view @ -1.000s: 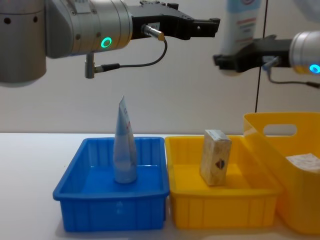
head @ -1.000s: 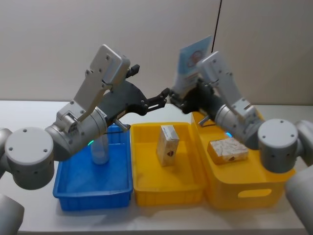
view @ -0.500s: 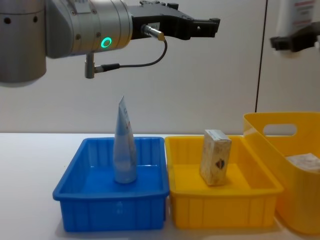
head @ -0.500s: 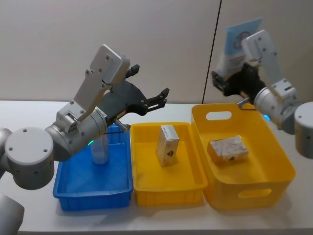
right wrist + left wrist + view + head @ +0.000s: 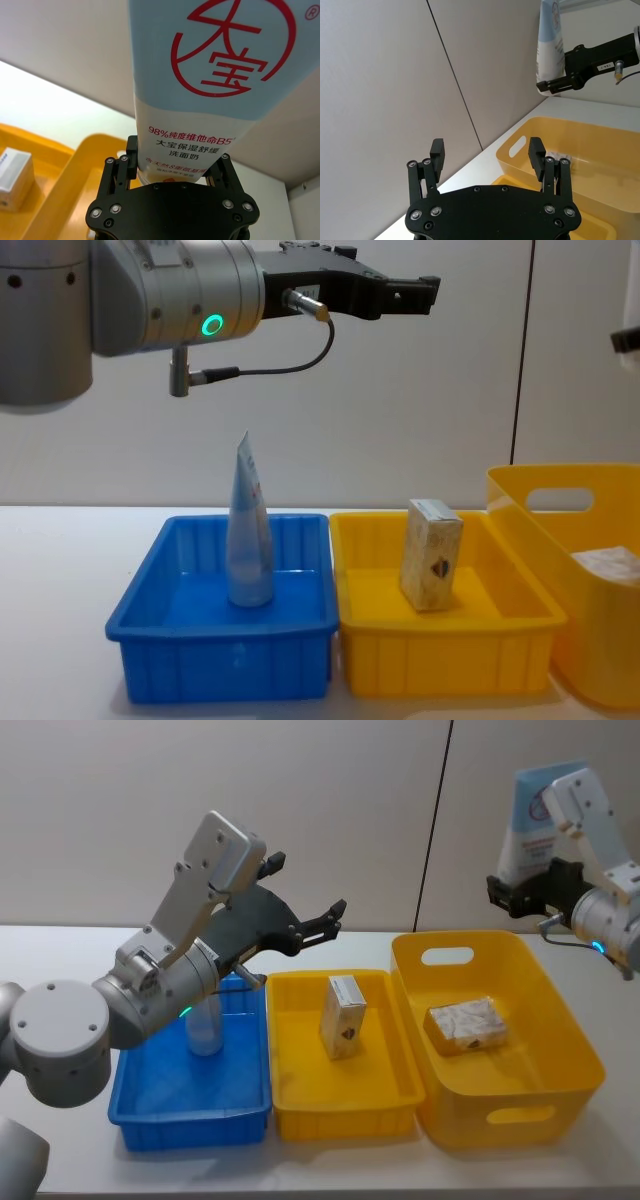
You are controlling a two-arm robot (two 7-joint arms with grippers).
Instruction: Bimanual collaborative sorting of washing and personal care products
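Note:
My right gripper (image 5: 522,892) is raised above the far right of the table, shut on a pale blue-white tube (image 5: 538,820) with red print (image 5: 220,65). The tube stands up out of the jaws, crimped end on top. My left gripper (image 5: 335,918) hangs open and empty over the trays, fingers (image 5: 437,150) spread. A second tube (image 5: 250,530) stands upright in the blue tray (image 5: 220,665). One beige carton (image 5: 432,553) stands in the yellow tray (image 5: 445,660). Another carton (image 5: 465,1025) lies in the yellow handled basket (image 5: 500,1115).
Blue tray (image 5: 190,1125), yellow tray (image 5: 345,1115) and basket sit side by side along the table's front, left to right. A plain wall with a dark vertical seam (image 5: 432,830) stands behind. Bare white tabletop (image 5: 60,945) lies to the left.
The right arm has carried the tube rightward and away from the left gripper, from over the yellow tray to above the right part of the basket. The left arm has stayed still.

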